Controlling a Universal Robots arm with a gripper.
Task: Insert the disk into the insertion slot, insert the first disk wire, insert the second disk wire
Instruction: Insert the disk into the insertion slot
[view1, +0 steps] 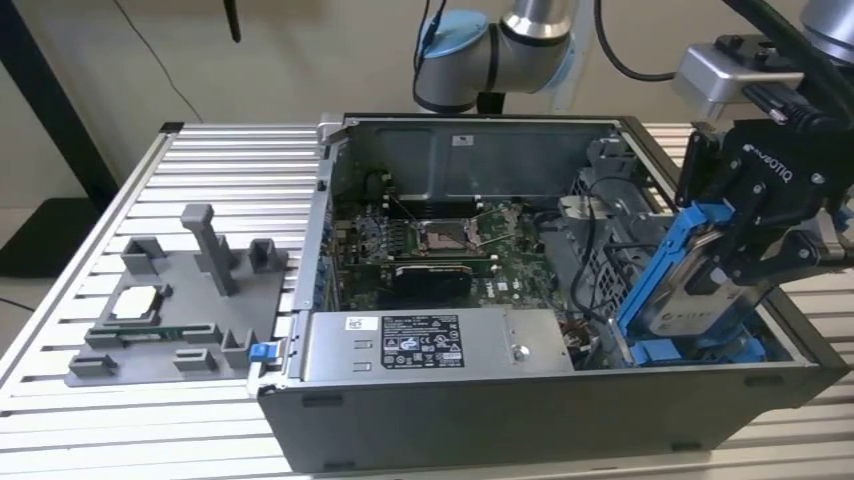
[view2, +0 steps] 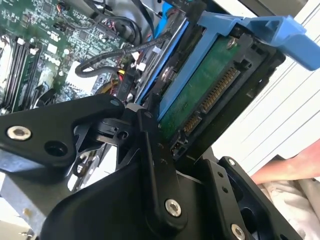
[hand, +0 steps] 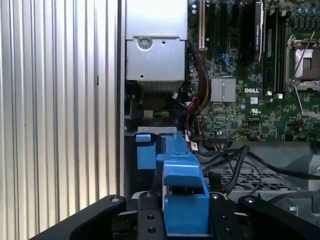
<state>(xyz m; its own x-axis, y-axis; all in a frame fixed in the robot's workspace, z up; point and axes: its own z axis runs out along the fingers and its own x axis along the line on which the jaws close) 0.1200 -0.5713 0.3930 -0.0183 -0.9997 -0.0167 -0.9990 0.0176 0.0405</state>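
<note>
One disk (view1: 683, 305) in its blue frame stands tilted at the exterior view's right. The jaws of the single arm (view1: 501, 45) are clamped on it. Its lower end dips into the one open computer case (view1: 534, 410), in the mouth of the insertion slot (view1: 598, 272). One grey parts tray (view1: 160, 300) sits on the ribbed metal desk (view1: 227, 160). A beige wall (view1: 307, 50) stands behind.
</note>
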